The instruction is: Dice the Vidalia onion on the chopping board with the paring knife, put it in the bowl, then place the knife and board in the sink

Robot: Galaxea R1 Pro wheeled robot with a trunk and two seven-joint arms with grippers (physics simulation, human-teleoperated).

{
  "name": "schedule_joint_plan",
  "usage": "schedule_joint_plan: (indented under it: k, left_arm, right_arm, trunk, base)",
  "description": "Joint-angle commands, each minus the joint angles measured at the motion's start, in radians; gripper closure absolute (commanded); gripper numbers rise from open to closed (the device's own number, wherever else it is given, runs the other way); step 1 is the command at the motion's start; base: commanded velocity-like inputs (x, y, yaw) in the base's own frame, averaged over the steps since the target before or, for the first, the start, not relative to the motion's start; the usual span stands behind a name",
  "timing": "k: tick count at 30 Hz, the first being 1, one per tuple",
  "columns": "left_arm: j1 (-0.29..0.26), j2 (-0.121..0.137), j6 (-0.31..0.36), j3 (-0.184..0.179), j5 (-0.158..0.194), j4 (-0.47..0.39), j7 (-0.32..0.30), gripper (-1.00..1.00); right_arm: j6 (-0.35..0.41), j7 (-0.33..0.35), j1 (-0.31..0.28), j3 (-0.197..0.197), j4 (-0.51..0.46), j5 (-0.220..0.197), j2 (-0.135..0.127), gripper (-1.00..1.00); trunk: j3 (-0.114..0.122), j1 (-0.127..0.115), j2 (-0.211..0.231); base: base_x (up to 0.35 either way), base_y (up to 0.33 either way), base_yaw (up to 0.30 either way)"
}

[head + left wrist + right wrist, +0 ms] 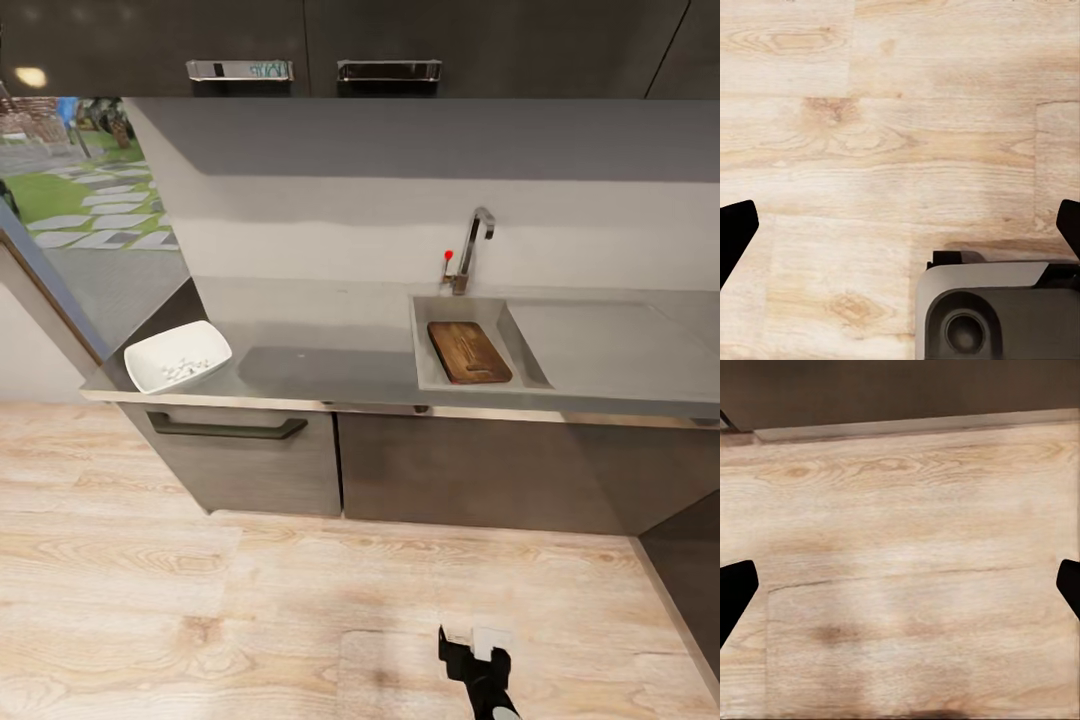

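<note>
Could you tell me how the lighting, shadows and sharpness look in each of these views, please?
Head view: even, soft light; a broad shadow band under the wall cabinets, a dark patch on the countertop, sharp chopping board in the sink. Left wrist view: crisp floor grain, no glare. Right wrist view: softer grain, dark cabinet base behind.

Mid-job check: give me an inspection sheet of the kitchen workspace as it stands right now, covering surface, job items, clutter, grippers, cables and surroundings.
Surface: grey countertop, metal-edged, over dark cabinets.
Job's things: chopping board lies inside the sink basin, below the chrome tap with its red knob. White bowl sits at the counter's left end holding small pale pieces. Paring knife: cannot make it out.
Clutter: nothing seen.
Grippers: left gripper open, empty, over the wood floor; right gripper open, empty, over floor near the cabinet base.
Cables: nothing seen.
Surroundings: upper cabinets with metal handles, a window to a garden at left, drawer handle below the bowl.
</note>
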Motion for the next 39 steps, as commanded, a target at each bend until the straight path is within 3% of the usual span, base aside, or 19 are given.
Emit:
schedule_joint_plan:
  k: [1,16,22,39]
  left_arm:
    - [0.000,0.002,-0.002,-0.008,0.006,-0.002,0.009,-1.00]
    - [-0.001,0.002,-0.002,-0.006,0.006,-0.002,0.010,-1.00]
    - [-0.001,0.002,-0.002,0.049,0.006,-0.002,0.009,-1.00]
    - [-0.001,0.002,-0.001,0.052,0.006,-0.002,0.009,-1.00]
  right_arm:
    - [-0.003,-0.004,-0.001,0.009,0.010,-0.009,0.000,-1.00]
    - [-0.003,-0.004,-0.001,0.010,0.037,-0.009,0.001,-1.00]
    - [-0.003,-0.004,-0.001,0.010,0.038,-0.009,0.001,-1.00]
    - [-0.003,-0.003,-0.001,0.010,0.039,-0.010,0.001,-1.00]
  trunk:
    - [0.001,0.000,-0.001]
    - [0.024,0.000,-0.001]
    - [0.034,0.000,-0.001]
    - [0.061,0.000,-0.001]
  base:
    - [0.000,0.000,0.000]
    - [0.000,0.000,0.000]
    - [0.000,0.000,0.000]
    - [0.000,0.000,0.000]
